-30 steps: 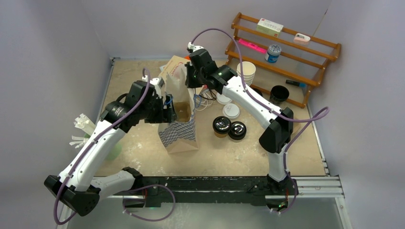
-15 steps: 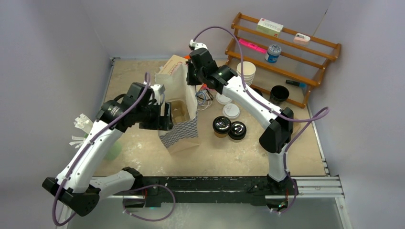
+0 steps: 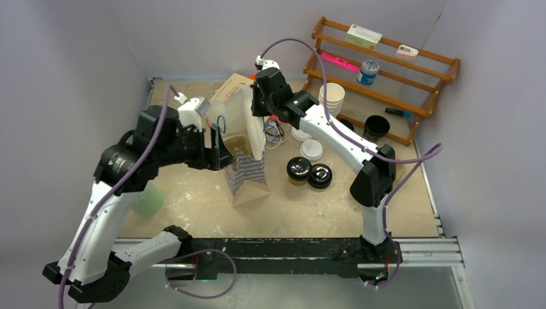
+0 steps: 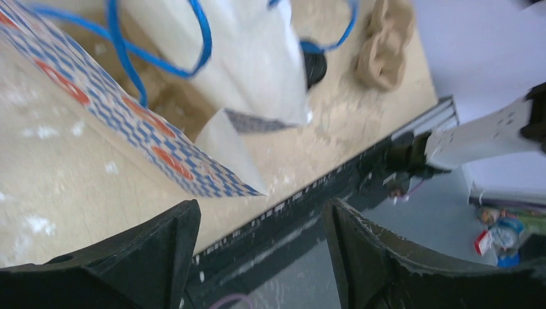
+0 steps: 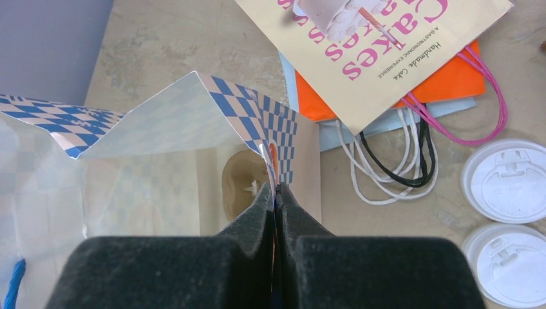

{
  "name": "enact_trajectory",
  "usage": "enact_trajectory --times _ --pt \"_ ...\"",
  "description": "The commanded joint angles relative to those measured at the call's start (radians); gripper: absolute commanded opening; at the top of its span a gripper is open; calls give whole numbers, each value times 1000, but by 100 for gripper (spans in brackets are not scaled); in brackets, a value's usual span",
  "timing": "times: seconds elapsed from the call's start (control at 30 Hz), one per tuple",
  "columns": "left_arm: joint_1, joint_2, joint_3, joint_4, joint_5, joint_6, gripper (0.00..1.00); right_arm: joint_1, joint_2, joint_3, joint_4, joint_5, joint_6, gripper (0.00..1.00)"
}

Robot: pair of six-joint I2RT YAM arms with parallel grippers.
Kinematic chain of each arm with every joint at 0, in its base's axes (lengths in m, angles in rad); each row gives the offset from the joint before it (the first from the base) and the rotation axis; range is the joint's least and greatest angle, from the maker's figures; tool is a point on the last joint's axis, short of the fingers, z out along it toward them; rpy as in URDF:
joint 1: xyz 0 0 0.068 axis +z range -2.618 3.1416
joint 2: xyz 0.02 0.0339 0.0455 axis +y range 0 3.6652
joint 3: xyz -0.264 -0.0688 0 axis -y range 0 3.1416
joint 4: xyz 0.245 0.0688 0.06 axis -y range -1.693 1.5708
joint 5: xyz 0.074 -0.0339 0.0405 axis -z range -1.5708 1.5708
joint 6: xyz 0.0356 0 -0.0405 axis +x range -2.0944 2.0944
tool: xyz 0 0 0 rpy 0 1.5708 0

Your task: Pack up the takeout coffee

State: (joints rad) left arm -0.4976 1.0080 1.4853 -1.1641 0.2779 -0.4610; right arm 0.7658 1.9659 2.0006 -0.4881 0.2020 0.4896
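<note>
A blue-and-white checked paper bag (image 3: 250, 168) stands upright at the table's middle, its mouth open. My right gripper (image 5: 275, 190) is shut on the bag's (image 5: 193, 116) far rim, pinching the paper edge. A brown cardboard shape (image 5: 243, 183) lies at the bottom of the bag. My left gripper (image 3: 217, 153) hovers open beside the bag's left side, and in its wrist view (image 4: 261, 215) nothing sits between the fingers. Two black-lidded coffee cups (image 3: 299, 168) (image 3: 320, 176) stand right of the bag. Two white lids (image 3: 311, 149) (image 5: 508, 187) sit behind them.
A wooden rack (image 3: 412, 84) with small items fills the back right corner. A stack of lidless white cups (image 3: 332, 96) and a black cup (image 3: 376, 127) stand before it. Flat paper bags (image 5: 386, 45) lie behind the checked bag. A green object (image 3: 149, 201) sits at the left.
My left arm has risen beside the bag's mouth. The bag has shifted slightly and stands narrower. The right gripper has kept its pinch on the rim.
</note>
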Motion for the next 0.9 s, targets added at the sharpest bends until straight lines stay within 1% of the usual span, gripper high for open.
enact_trajectory --times 0.0,0.1,0.17,0.2,0.23,0.3,0.37,0.4,0.57,0.6,0.73,0.87 --pt "5 -4 166 72 -125 -5 74 -2 -68 -35 52 7 -8 0" --pt "5 57 248 61 -237 13 76 -1 -80 -37 49 -2 -13 0" --pt "5 116 318 34 -351 24 81 1 -80 -24 37 -9 -21 0" --pt "5 145 344 31 -395 26 83 0 -79 -18 30 -14 -23 2" --pt "5 167 363 35 -425 27 85 1 -78 -11 24 -17 -26 8" --pt "5 208 374 64 -446 31 86 1 -79 -7 20 -21 -28 23" --pt "5 246 366 101 -462 34 86 3 -83 -8 20 -20 -28 45" --pt "6 262 360 114 -472 35 87 3 -84 -9 20 -20 -28 51" --pt "32 335 307 162 -567 45 89 3 -100 -13 15 -21 -32 71" --pt "50 337 286 180 -562 47 89 4 -111 -20 14 -22 -34 76" --pt "119 308 194 266 -489 51 89 4 -167 -62 21 -12 -45 87" --pt "174 236 128 339 -369 77 89 4 -255 -125 6 -6 -52 94"
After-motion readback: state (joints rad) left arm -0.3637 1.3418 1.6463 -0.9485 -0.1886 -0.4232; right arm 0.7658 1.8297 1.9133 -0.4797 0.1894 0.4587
